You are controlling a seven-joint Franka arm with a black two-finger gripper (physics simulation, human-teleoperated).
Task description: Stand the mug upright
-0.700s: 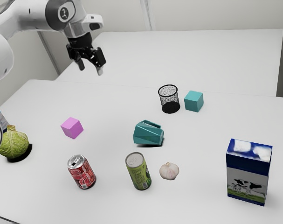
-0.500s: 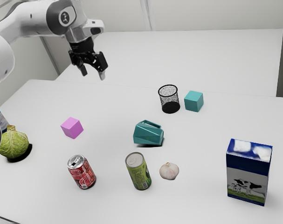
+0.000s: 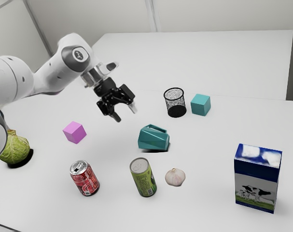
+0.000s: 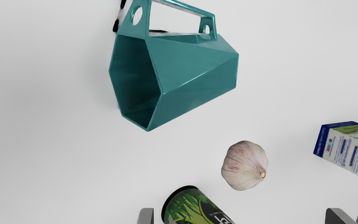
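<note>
Over the counter [image 3: 209, 145], my tool [image 3: 125, 114] hangs wide open and empty, its fingers well apart. One mug [image 3: 153, 139] lies on its side on the counter, between the mesh basket [image 3: 174, 102] and the green can [image 3: 144, 178], glossy teal and faceted, with an angular handle. I count two cans, the other a red can [image 3: 85, 180]; two plain cubes, a pink cube [image 3: 75, 132] and a teal cube [image 3: 201, 105]; one papery garlic bulb [image 4: 244, 165]; one leafy cabbage [image 3: 13, 149]; and one boxy carton [image 3: 257, 181].

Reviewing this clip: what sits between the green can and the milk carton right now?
A garlic bulb: both the exterior view and the wrist view show it between the green can and the milk carton.
</note>
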